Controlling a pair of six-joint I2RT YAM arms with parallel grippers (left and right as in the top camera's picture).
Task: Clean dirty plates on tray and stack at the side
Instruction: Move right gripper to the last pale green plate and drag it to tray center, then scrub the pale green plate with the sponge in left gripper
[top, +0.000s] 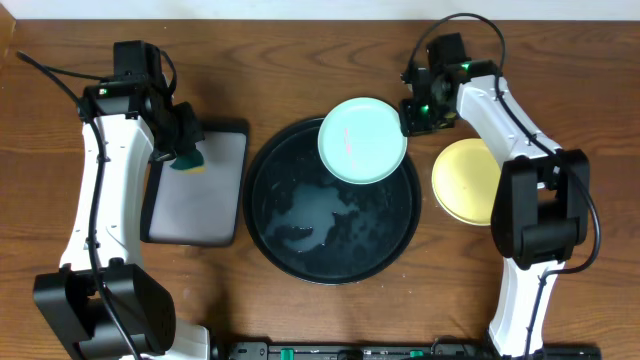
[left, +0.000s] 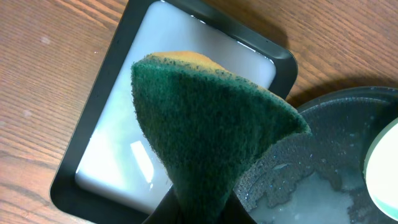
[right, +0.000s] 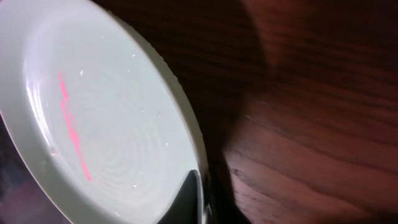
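A pale mint-green plate (top: 361, 140) is held by its right rim over the far edge of the large round black tray (top: 270, 215), which holds soapy water. My right gripper (top: 412, 118) is shut on that rim; in the right wrist view the plate (right: 99, 124) fills the left side, with one finger (right: 189, 199) lying on its rim. A pale yellow plate (top: 465, 180) lies on the bare wood to the right of the tray. My left gripper (top: 183, 152) is shut on a green-and-yellow sponge (left: 205, 124) above the rectangular tray. No second mint-green plate is in view.
A rectangular black tray with a grey inside (top: 200, 185) lies left of the round tray, and also shows in the left wrist view (left: 124, 143). Bare wood-grain tabletop (top: 560, 60) lies around the trays. The arm bases stand at the near edge.
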